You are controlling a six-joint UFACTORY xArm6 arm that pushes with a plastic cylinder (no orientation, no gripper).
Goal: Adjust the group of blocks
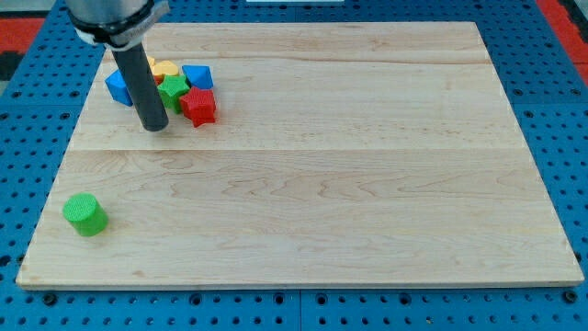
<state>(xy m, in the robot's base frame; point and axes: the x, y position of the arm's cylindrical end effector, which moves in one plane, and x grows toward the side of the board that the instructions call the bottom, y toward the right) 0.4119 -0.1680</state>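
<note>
A tight group of blocks sits at the view's upper left of the wooden board (312,184): a red star-shaped block (198,106), a green block (173,92), a yellow block (164,69), a blue block (197,75) at the group's right and another blue block (118,86) at its left. The dark rod comes down over the group and hides part of it. My tip (153,127) rests on the board just below the group, left of the red block. A green cylinder (85,214) stands alone at the lower left.
The board lies on a blue perforated table (560,110). The arm's grey and white body (110,17) hangs over the board's top left corner.
</note>
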